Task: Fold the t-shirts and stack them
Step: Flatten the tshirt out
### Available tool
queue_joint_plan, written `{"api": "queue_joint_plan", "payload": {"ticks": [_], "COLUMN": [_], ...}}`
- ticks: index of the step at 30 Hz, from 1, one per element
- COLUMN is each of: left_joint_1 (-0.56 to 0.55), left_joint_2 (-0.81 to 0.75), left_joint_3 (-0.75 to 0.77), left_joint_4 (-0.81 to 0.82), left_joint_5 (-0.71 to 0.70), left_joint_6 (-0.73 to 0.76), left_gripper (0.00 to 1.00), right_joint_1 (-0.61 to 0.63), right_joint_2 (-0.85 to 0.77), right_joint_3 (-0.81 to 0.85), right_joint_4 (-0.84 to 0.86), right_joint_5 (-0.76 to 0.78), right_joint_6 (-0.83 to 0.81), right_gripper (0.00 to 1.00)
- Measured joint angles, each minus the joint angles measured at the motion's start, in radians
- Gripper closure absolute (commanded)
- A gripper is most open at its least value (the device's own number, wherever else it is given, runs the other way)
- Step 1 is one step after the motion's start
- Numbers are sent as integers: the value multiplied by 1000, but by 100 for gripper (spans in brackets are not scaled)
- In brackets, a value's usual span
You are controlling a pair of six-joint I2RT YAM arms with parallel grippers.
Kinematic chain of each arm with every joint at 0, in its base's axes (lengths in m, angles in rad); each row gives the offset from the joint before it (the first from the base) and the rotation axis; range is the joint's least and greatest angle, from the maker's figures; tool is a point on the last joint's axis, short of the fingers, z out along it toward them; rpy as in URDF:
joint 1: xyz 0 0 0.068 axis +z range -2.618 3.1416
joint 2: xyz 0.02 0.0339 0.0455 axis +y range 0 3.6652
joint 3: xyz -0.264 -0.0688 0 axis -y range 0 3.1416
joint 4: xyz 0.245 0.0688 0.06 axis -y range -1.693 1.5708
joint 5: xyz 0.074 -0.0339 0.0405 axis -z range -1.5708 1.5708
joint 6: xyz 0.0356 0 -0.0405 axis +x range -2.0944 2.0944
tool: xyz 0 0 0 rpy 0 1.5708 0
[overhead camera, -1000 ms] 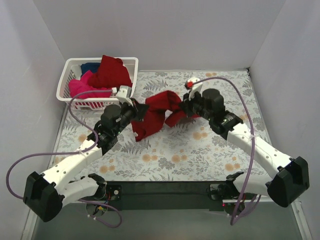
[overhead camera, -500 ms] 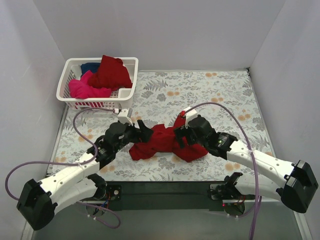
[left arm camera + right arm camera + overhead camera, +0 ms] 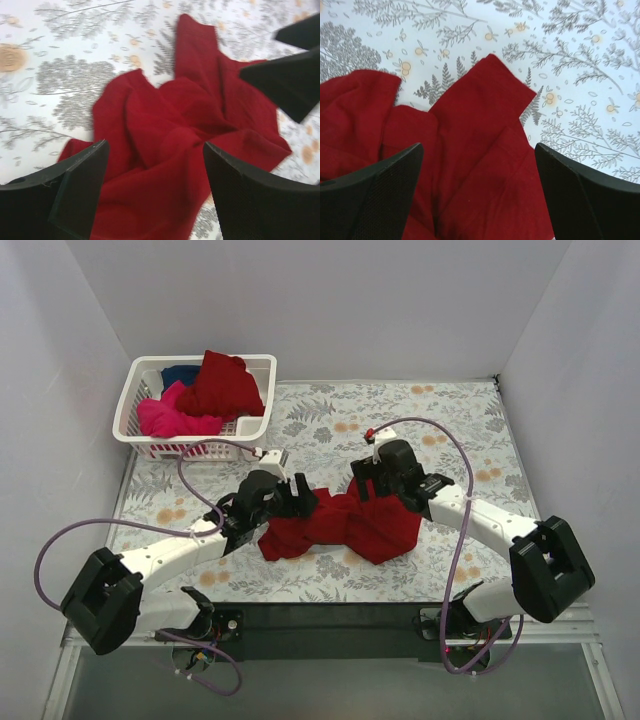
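T-shirt (image 3: pixel 340 525), dark red, crumpled, is laid between spread, empty fingers of left gripper (image 3: pixel 155 146) and right gripper (image 3: pixel 479 147); its edges are bordered by bare table (image 3: pixel 450 430) beyond the fingertips.

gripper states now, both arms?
Left gripper: open, over the dark red t-shirt, holding nothing.
Right gripper: open, holding nothing.

no readable text, label or number shows anywhere.

Only a corner of the dark blue t-shirt (image 3: pixel 181 373) shows behind the hot pink t-shirt (image 3: pixel 172 416).
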Motion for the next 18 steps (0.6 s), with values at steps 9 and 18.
{"api": "queue_joint_plan", "payload": {"ticks": [9,18], "left_joint_1": [-82,-117], "left_joint_2": [-154,-178], "left_joint_3": [-112,-218], "left_joint_4": [-19,-78], "left_joint_5": [257,407], "left_joint_6": [-44,-102], "left_gripper": [34,54], "right_joint_1": [-18,-24], "right_joint_2": [15,105], "right_joint_3": [-50,-56], "right_joint_4": [12,28], "right_joint_5": [-55,-105], "right_joint_6": [-1,6], "right_gripper": [16,17]}}
